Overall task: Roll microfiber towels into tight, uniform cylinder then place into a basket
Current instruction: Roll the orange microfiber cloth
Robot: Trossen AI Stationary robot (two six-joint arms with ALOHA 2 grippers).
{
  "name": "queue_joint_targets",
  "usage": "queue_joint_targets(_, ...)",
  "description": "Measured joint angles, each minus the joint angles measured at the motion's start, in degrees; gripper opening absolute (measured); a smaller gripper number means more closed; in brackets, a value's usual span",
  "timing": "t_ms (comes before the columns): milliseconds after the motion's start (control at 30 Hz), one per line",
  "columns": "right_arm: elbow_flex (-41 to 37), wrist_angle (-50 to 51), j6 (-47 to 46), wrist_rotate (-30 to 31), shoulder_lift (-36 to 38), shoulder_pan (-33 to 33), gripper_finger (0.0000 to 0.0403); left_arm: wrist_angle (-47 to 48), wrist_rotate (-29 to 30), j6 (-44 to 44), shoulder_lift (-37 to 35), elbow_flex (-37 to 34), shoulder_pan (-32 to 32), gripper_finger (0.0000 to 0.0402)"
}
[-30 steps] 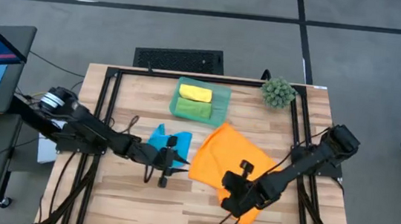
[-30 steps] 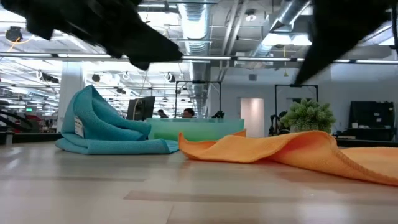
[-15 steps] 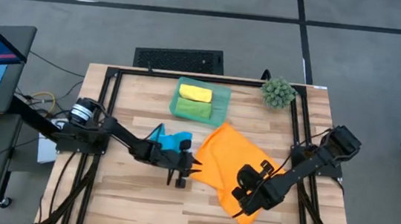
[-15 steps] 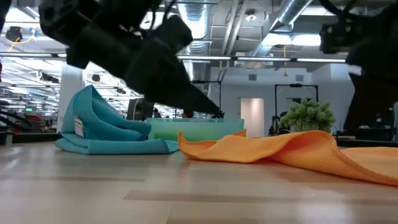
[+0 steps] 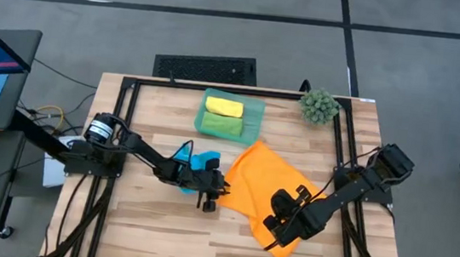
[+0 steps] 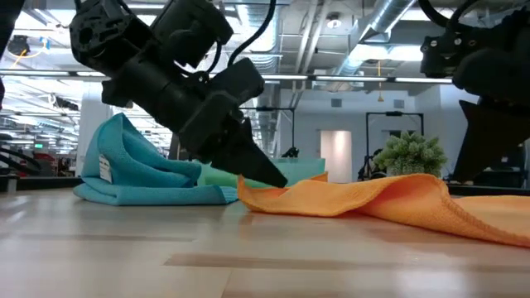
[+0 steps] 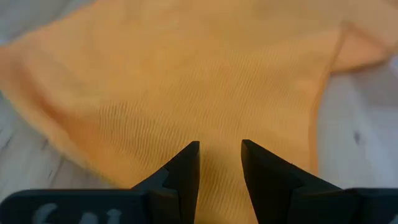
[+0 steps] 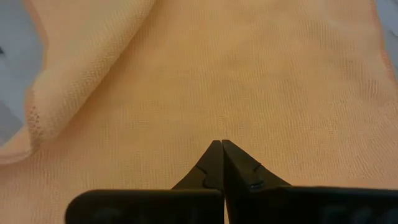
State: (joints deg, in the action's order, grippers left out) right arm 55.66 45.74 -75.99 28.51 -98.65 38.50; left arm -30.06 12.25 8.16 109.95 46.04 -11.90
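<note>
The orange towel (image 5: pixel 262 187) lies spread on the table right of centre, with a raised ridge (image 6: pixel 397 186) across it. My left gripper (image 7: pixel 220 144) is open, its fingertips (image 6: pixel 277 178) at the towel's left edge. My right gripper (image 8: pixel 222 144) is shut and points down over the towel's near part (image 5: pixel 273 234). The blue towel (image 5: pixel 198 160) lies in a crumpled heap left of the orange one. The teal basket (image 5: pixel 253 114) at the far middle holds a yellow roll (image 5: pixel 224 107) and a green roll (image 5: pixel 222 126). My left gripper comes slanting down from the table's left at the orange towel's left edge (image 6: pixel 286 189), one finger on either side of the view of the cloth. I cannot tell whether it touches. My right gripper's shut fingertips point down at the towel's flat near part (image 8: pixel 222 134); I cannot tell whether they touch it.
A spiky green plant ball (image 5: pixel 319 106) stands at the far right corner. Black frame rails (image 5: pixel 123 126) run along the table's left, far and right sides. Bare wood (image 5: pixel 159 232) lies near the front edge on the left.
My left gripper has gone down and toward the table's right, from in front of the blue towel to the orange towel's left edge. My right gripper has sunk a little, shifted slightly right and rolled about its wrist. Both towels lie where they were.
</note>
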Motion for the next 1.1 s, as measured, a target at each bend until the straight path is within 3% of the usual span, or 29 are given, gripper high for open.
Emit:
queue_joint_targets(167,0.00,0.04,0.00,-0.15,0.00,0.00,0.0018,4.27,-0.27,-0.08,0.00,-0.02,0.00,0.0110)
queue_joint_targets(433,-0.74,-0.19,-0.05,-0.26,0.00,-0.39,0.0013,6.89,-7.99,-0.01,-0.17,0.09,0.02,0.0110)
queue_joint_targets(633,-5.39,-4.47,-0.08,-5.43,0.00,-0.37,0.0014,11.97,-11.63,-0.51,-0.50,0.35,0.04,0.0110)
queue_joint_targets(867,-8.30,-6.84,-1.57,-5.53,0.35,-0.35,0.0010,17.16,-19.03,-0.48,-1.59,0.33,0.05,0.0110)
queue_joint_targets(1100,-8.46,0.25,-1.58,-5.50,0.14,-2.34,0.0012,18.59,-28.26,3.14,-1.90,0.20,-1.78,0.0110)
